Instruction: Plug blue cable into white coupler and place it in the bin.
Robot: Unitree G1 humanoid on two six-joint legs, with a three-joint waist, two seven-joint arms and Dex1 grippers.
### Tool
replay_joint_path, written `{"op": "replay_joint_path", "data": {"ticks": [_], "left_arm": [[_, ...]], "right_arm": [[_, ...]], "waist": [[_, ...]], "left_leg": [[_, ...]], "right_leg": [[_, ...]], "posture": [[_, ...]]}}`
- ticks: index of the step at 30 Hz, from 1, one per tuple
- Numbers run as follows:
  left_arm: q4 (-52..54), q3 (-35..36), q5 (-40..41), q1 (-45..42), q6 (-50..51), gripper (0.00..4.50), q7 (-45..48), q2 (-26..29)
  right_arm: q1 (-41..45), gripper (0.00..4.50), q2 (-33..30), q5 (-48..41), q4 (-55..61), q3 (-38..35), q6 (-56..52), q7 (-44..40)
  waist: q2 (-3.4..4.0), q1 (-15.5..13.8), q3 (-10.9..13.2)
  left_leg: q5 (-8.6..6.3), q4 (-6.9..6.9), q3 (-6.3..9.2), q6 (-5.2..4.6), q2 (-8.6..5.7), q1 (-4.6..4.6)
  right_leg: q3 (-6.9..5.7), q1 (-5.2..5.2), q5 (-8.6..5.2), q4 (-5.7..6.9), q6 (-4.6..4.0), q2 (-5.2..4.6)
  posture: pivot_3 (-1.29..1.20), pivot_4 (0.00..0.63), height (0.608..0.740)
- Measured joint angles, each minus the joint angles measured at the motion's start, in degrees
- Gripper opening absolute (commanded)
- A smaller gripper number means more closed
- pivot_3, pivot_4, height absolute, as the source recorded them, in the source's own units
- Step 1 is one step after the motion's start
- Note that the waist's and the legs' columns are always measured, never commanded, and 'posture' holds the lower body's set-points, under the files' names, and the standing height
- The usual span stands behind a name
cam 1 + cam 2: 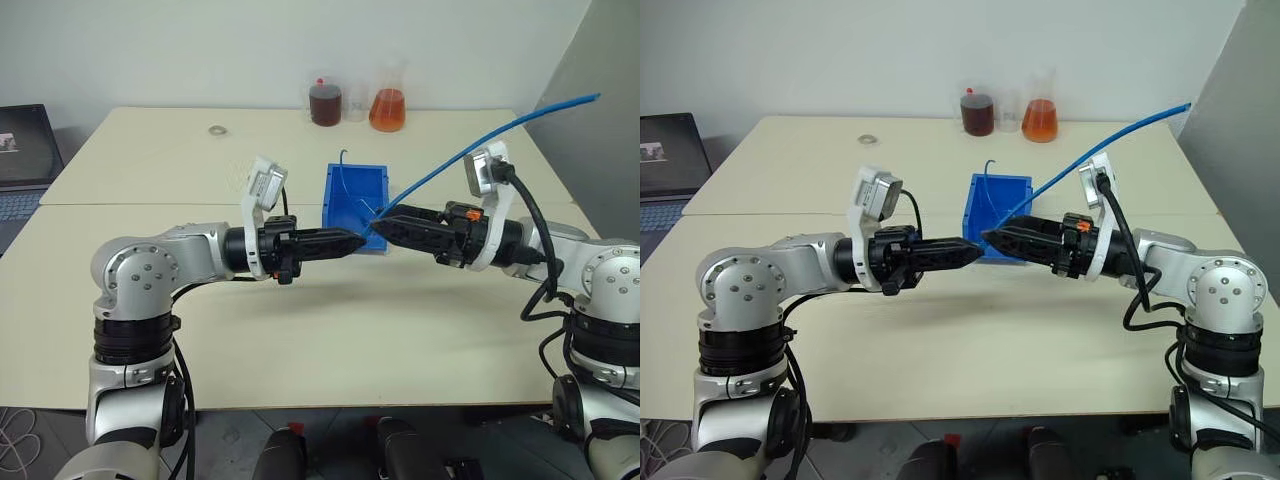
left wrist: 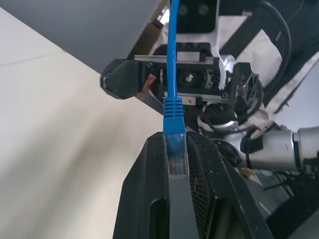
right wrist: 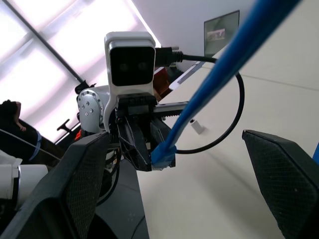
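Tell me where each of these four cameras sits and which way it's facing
Left and right eye views: on the head, looking forward and down at the table, both arms, the bin.
Left wrist view: along the left gripper, shut on the blue cable plug, facing the right gripper.
Right wrist view: between the open fingers of the right gripper, facing the left gripper.
Shared: both wrist views show the cable plug.

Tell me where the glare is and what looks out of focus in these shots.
Right wrist view: bright window glare washes the background, and the blue cable crossing close to the lens is soft. Left wrist view: the cable's plug in the left pincer is sharp, the right pincer behind slightly soft. Eye views: even light, faint shadows on the table.
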State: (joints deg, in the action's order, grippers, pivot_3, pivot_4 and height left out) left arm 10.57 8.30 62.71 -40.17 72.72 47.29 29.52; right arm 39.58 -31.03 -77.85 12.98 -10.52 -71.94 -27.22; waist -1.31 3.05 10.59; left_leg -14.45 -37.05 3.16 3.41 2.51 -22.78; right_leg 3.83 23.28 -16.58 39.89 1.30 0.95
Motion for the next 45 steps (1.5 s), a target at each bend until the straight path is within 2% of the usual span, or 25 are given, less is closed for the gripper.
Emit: {"op": "replay_joint_path", "data": {"ticks": [3, 6, 15, 22, 29, 31, 39, 45], "left_arm": [[-0.44, -0.25, -0.10, 0.00, -0.73, 0.25, 0.57, 0.01], [-0.44, -0.29, -0.05, 0.00, -0.81, 0.25, 0.68, -0.01], [0.61, -1.52, -0.05, 0.55, -1.41, 0.25, 0.91, 0.45], [1.09, -1.54, 0.46, 0.91, -1.59, 0.25, 1.01, 0.50], [1.21, -1.90, 0.44, 0.98, -1.75, 0.25, 1.11, 0.50], [1.60, -2.09, 0.12, 1.36, -2.58, 0.95, 1.20, 0.49], [1.88, -2.16, -0.16, 2.07, -4.62, 2.52, 1.00, 0.78], [6.48, 0.41, 1.51, 9.35, -4.36, 3.89, 0.83, 5.47]], "right_arm": [[0.63, 4.50, -0.87, 0.00, -0.32, 1.22, -0.60, -2.71], [1.08, 3.99, -1.25, 0.01, -0.60, 2.34, -1.05, -4.22], [2.62, 1.97, -0.74, 0.24, -2.24, 4.16, -1.14, -6.36], [2.98, 0.19, -0.68, 0.82, -3.85, 4.64, -1.15, -6.52], [2.98, 0.13, -1.27, 1.25, -3.97, 4.91, -1.26, -7.78], [2.98, 0.13, -1.31, 1.32, -3.98, 4.92, -1.26, -7.81], [4.02, 0.13, -0.11, 1.28, -4.06, 4.97, -1.34, -7.57], [4.26, 0.13, -0.25, 2.66, -5.01, 4.90, -1.05, -7.66]], "waist": [[0.00, 0.05, 0.00], [0.00, 0.04, 0.00], [0.00, 0.01, 0.00], [0.00, -0.02, 0.00], [0.00, -0.01, 0.00], [0.00, 0.00, 0.00], [0.00, 0.02, 0.00], [0.01, 0.19, 0.01]], "left_leg": [[0.00, 0.01, 0.00, 0.00, 0.01, 0.00], [0.00, 0.00, -0.01, 0.00, 0.00, 0.00], [0.00, 0.02, -0.01, 0.00, 0.01, -0.02], [0.00, 0.02, -0.01, 0.00, 0.01, -0.03], [0.00, 0.02, -0.01, 0.00, 0.01, -0.03], [0.00, 0.03, -0.01, 0.00, 0.01, -0.03], [0.00, 0.04, -0.01, 0.00, 0.01, -0.03], [-0.01, 0.08, -0.03, 0.00, 0.04, -0.07]], "right_leg": [[0.00, 0.00, 0.00, -0.01, 0.00, 0.00], [0.01, 0.00, 0.00, -0.01, 0.01, 0.00], [0.00, 0.02, 0.00, -0.04, 0.01, 0.00], [0.01, 0.02, 0.00, -0.05, 0.01, 0.00], [0.00, 0.02, -0.01, -0.07, 0.01, 0.00], [0.00, 0.02, -0.01, -0.07, 0.01, 0.00], [0.00, 0.02, -0.01, -0.09, 0.01, 0.00], [0.03, 0.06, -0.01, -0.17, 0.01, 0.00]], "posture": [[0.00, 0.150, 0.740], [0.00, 0.150, 0.740], [0.00, 0.150, 0.740], [0.00, 0.150, 0.740], [0.00, 0.150, 0.740], [0.00, 0.150, 0.740], [0.00, 0.150, 0.740], [0.00, 0.150, 0.740]]}}
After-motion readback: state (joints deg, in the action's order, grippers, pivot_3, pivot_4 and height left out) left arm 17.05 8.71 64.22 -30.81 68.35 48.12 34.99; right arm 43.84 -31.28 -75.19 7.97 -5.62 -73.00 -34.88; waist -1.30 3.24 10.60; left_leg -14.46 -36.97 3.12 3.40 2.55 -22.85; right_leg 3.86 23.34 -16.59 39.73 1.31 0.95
